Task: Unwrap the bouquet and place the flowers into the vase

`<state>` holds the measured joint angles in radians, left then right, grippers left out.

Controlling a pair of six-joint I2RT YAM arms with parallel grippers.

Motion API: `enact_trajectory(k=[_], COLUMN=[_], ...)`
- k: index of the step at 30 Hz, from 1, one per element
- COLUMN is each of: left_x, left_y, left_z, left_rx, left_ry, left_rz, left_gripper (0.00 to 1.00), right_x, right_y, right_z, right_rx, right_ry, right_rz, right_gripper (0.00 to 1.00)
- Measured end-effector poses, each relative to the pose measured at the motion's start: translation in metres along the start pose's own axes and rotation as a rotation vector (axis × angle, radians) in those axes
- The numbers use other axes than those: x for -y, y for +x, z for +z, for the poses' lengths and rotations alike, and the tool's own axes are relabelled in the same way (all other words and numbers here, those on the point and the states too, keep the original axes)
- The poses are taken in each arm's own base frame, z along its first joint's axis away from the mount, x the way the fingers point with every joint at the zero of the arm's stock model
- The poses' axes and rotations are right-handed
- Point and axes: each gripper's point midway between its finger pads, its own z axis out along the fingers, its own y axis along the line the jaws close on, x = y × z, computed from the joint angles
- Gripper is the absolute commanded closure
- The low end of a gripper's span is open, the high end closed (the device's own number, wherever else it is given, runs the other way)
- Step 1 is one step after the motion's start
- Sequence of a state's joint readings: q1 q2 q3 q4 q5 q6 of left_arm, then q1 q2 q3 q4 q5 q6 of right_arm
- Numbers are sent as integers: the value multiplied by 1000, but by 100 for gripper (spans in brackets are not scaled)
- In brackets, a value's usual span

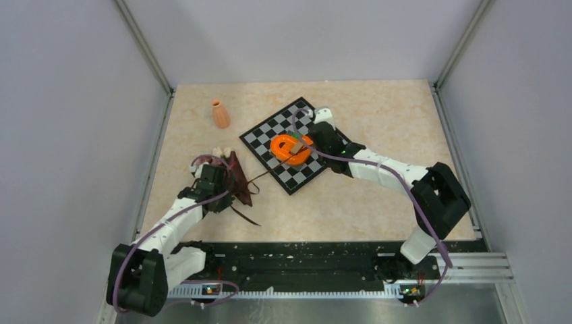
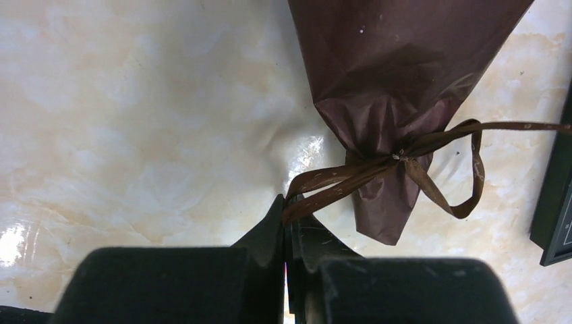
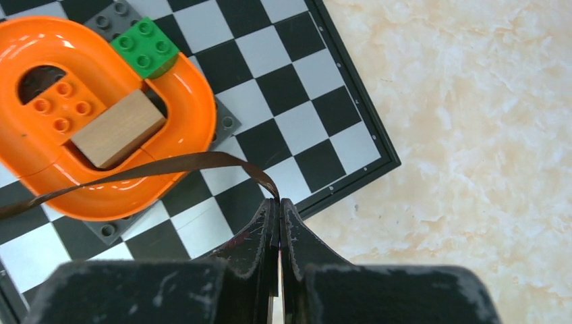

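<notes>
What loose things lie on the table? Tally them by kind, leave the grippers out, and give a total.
vase: 1
bouquet with its ribbon: 1
chessboard: 1
orange track piece: 1
green brick: 1
wooden block: 1
grey baseplate: 1
Total: 7

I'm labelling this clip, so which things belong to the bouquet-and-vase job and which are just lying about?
Job: bouquet, ribbon, flowers, vase, left pincer and right pincer, each shut on a ribbon end.
Lying about: chessboard, orange toy, green brick, wooden block.
</notes>
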<state>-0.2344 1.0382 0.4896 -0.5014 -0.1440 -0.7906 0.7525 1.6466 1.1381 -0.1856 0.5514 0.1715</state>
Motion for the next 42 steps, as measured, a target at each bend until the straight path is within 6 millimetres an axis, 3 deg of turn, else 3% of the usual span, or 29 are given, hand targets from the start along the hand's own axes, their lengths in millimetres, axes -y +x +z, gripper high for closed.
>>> enact_trajectory(k=[9, 22, 31, 42], left_x=[-2, -4, -4, -6], left_y=[-5, -6, -8, -13], left_z=[-2, -3, -4, -6], left_rx=[5, -9, -8, -6], left_ry=[14, 19, 32, 48], left_rz=[-6, -18, -24, -45], left_gripper=[100, 100, 100, 100], right_x=[23, 35, 37, 36], right_y=[6, 8, 8, 22], right_z=[12, 18, 21, 28], right_rx=[-14, -22, -22, -52], right_ry=[60, 88, 88, 86], right_rz=[6, 23, 30, 23], right_gripper=[100, 100, 100, 100])
